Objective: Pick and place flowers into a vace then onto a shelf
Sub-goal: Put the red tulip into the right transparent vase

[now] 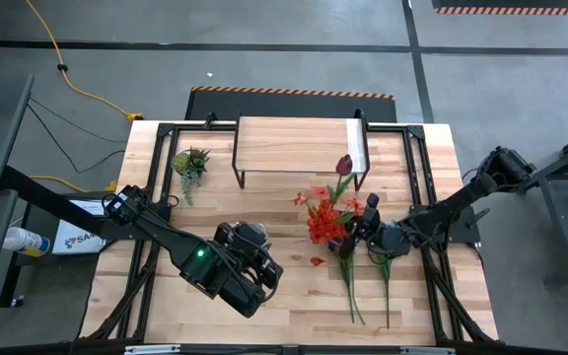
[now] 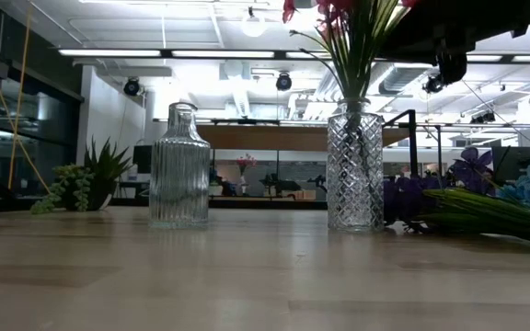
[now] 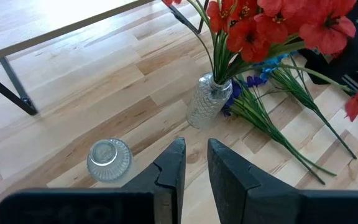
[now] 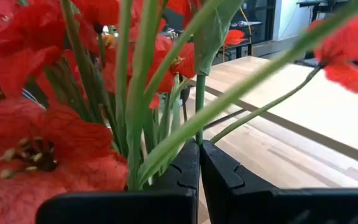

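Taking the cut-glass vase [image 3: 207, 101] as ref: left gripper [image 3: 194, 163] sits farther off w/ jaws narrow, nothing btwn them. Right gripper [image 4: 199, 163] is clamped on a green stem [image 4: 199, 106] by the red flowers [image 1: 323, 219] in it. Shelf [image 1: 299, 145] is further back.

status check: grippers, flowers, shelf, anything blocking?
Right gripper shut on a green stem among red flowers in the cut-glass vase. Left gripper empty, slightly parted, above the ribbed empty vase. Shelf bare; loose stems on the table.
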`<state>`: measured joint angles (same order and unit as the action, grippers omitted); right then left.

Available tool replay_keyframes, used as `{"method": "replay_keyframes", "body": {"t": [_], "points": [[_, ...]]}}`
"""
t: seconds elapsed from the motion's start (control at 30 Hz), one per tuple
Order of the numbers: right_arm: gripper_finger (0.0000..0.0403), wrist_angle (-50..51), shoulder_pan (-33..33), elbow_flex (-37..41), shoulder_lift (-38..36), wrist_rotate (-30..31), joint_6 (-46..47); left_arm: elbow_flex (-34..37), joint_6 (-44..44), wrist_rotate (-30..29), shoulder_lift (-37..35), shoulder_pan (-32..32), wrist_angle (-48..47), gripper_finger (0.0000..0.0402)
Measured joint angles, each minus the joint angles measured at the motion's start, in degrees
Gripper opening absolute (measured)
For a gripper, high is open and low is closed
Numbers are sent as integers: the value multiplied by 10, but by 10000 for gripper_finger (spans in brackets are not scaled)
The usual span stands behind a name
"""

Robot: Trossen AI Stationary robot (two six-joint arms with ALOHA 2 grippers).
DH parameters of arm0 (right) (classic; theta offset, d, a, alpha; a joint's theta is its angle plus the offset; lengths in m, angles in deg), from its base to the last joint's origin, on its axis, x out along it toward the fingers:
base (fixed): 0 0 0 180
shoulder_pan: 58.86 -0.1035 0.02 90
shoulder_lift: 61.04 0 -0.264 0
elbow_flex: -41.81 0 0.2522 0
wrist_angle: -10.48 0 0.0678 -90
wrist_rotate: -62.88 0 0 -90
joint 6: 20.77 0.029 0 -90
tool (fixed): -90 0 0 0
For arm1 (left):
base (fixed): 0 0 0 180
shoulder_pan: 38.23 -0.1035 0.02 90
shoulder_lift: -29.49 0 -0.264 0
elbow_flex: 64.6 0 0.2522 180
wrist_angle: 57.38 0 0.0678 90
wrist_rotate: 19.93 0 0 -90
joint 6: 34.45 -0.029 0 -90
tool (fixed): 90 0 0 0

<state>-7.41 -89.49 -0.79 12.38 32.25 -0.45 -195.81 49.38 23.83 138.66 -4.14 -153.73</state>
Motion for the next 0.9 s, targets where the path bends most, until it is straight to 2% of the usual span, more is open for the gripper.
{"method": "replay_keyframes", "body": {"t": [0.23,0.9], "points": [[0,49,-2,0,0,0,52,0,0,-9,0,0,0,104],[0,86,-2,0,0,-49,98,0,0,-10,0,0,0,104]]}}
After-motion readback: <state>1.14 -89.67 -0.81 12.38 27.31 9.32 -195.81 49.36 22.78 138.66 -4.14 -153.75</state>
